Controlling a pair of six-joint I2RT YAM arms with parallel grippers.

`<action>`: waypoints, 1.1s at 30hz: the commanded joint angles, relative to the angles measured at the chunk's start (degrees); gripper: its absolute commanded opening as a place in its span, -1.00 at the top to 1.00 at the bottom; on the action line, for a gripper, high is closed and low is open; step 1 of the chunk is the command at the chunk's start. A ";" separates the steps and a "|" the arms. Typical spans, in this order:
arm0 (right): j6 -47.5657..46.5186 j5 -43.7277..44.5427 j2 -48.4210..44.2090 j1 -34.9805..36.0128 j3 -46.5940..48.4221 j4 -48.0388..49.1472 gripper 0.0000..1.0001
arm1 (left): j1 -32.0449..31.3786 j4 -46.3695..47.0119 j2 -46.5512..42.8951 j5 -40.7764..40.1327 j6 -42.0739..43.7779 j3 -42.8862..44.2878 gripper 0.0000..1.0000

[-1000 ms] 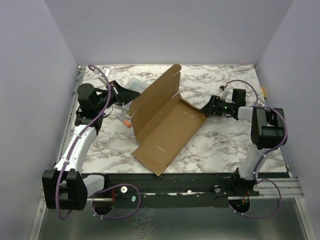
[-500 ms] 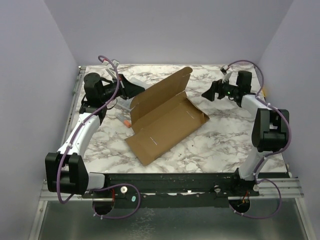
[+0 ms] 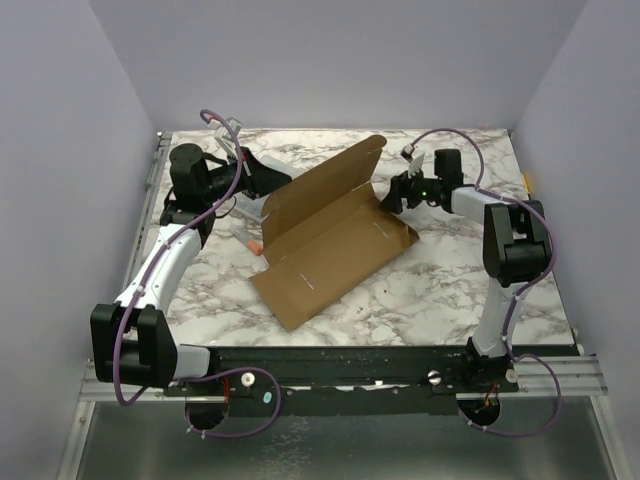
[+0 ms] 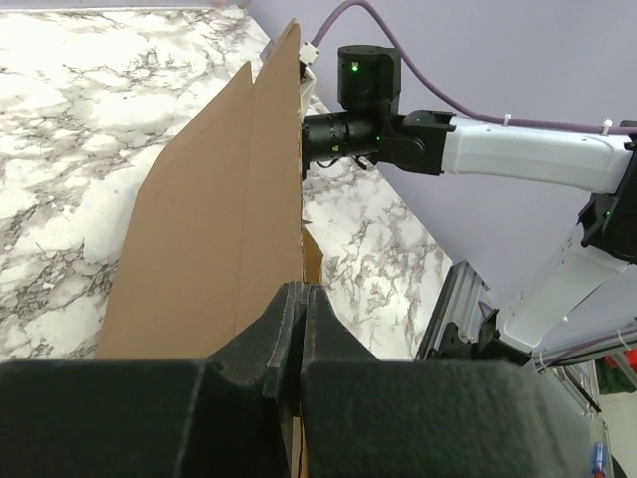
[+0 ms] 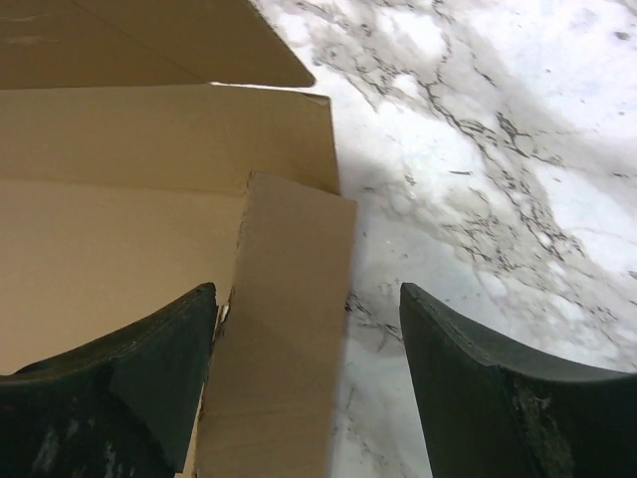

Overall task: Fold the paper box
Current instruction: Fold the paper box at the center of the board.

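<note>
Your left fingers (image 4: 284, 339) clamp the box's (image 3: 340, 250) raised wall at its left end, mid-tabletop (image 3: 450, 290). Your right fingers (image 5: 478, 388) stand apart at the opposite end of its long axis, the end flap (image 5: 289, 329) lying between them.

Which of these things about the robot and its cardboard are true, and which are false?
1. The paper box is all folded up and closed. False: it lies open on the table, with one long panel standing up.
2. The right gripper is open. True: its fingers stand wide apart over a flap at the box's edge and hold nothing.
3. The left gripper is pinched shut on the cardboard. True: its fingers are closed on the edge of the raised panel.
4. The table is plain green. False: it is white with grey marble swirls.
</note>
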 commanded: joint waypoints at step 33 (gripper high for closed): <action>6.30 8.43 3.74 0.41 7.82 0.09 -0.36 | 9.47 -19.22 4.29 -17.25 8.12 1.68 -0.65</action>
